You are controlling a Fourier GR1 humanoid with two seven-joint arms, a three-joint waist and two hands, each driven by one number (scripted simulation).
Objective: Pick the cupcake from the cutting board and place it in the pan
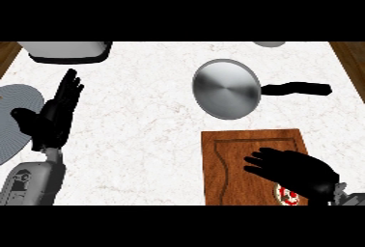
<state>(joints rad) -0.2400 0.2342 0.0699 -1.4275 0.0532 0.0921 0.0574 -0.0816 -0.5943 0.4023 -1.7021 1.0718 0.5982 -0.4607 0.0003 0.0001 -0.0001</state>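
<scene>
Hovering over the cutting board (235, 159), your right hand (299, 171) has fingers spread w/ a slight bend, holding nothing. Cupcake (287, 194) sits right under the palm's near side, mostly hidden; only a red-and-white bit shows, still on the board. Pan (226, 88) lies beyond the fingertips, well apart, its black handle (299, 89) pointing right. Your left hand (50, 116) rests open, fingers straight, at the view's left, w/ a grey plate (14, 101) just beside it.
</scene>
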